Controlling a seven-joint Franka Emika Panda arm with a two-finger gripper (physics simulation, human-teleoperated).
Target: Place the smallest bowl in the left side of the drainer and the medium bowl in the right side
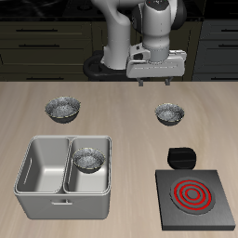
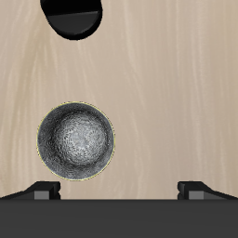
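Drainer near the front edge holds what looks like the medium bowl in one compartment. Smallest bowl sits farther back, your gripper hovering above it, fingers spread, empty. Next, lower onto its rim and close.

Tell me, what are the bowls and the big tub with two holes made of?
The bowl still on the table nearest the gripper looks like shiny grey metal: its inside glitters with speckles and its rim catches light. The drainer looks like light-grey metal too, but smoother and duller, with plain flat walls. It is a simulator's render, so metal is only my best guess.
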